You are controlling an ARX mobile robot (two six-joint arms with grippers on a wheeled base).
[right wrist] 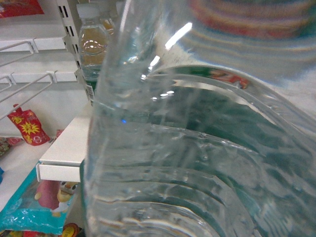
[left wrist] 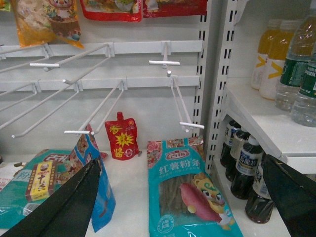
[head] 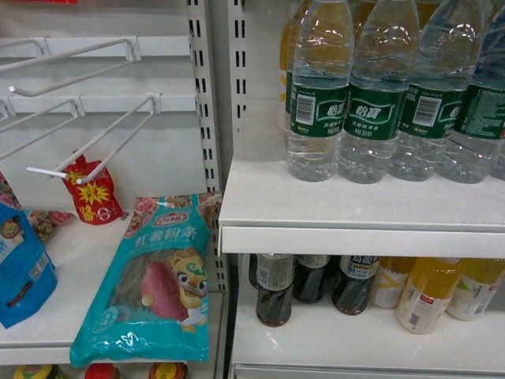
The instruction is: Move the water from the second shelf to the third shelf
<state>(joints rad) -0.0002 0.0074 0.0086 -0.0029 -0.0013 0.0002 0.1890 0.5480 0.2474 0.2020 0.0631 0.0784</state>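
Several water bottles point(head: 319, 91) with green labels stand in a row on the upper white shelf point(head: 355, 237) in the head view. One more water bottle point(right wrist: 197, 148) fills the right wrist view, very close and tilted, its ribs and green label blurred. It hides the right gripper's fingers, and it sits where they close, off the shelf edge point(right wrist: 59, 170). My left gripper point(left wrist: 182, 197) is open, its black fingers point(left wrist: 69, 202) spread wide above the teal snack bag point(left wrist: 190, 192) with nothing between them. Neither arm shows in the head view.
Dark tea bottles point(head: 274, 288) and yellow drink bottles point(head: 426, 294) stand on the shelf below. To the left are white peg hooks point(head: 118, 138), a red pouch point(head: 93, 193), a blue bag point(head: 22, 268) and the slotted upright point(head: 207, 95).
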